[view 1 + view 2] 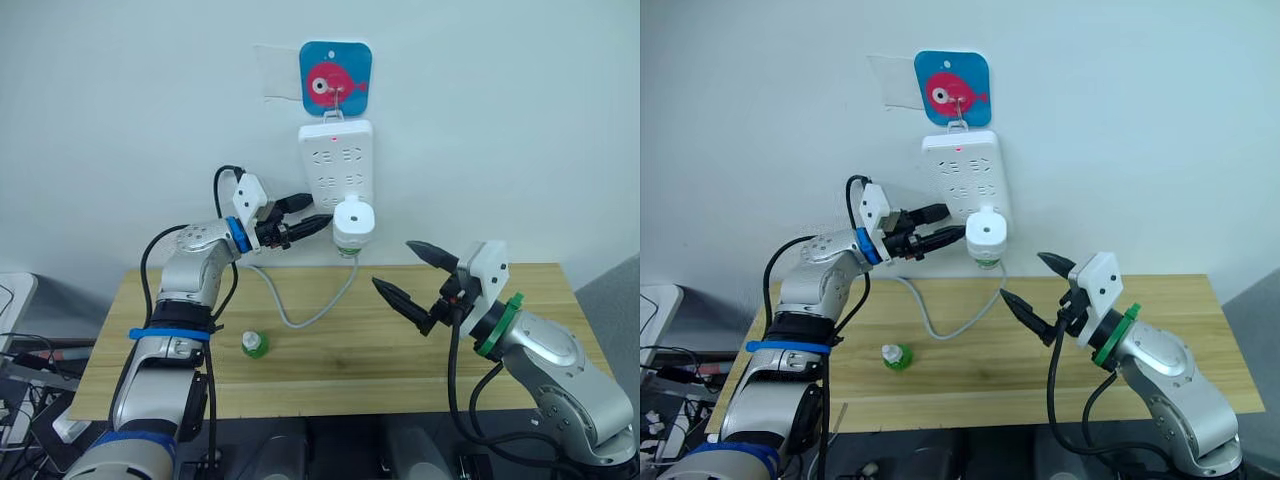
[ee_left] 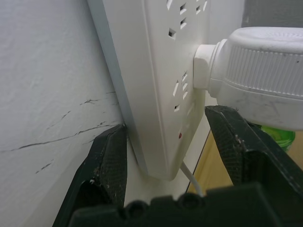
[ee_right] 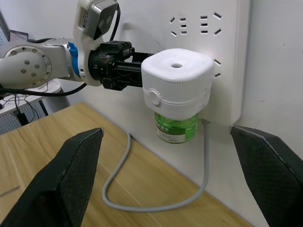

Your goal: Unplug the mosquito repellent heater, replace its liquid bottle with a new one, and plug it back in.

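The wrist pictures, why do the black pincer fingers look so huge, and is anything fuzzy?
In the left wrist view the left pincer's fingers sit right against the lens, so they loom large and slightly soft; the power strip stays sharp. In the right wrist view the heater is crisp.

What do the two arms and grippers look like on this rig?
Both arms are silver-grey metal with black cables. The left gripper has black fingers, a white wrist block, a blue collar and blue tape on the forearm. The right gripper has black pointed fingers, a white block and a green collar.
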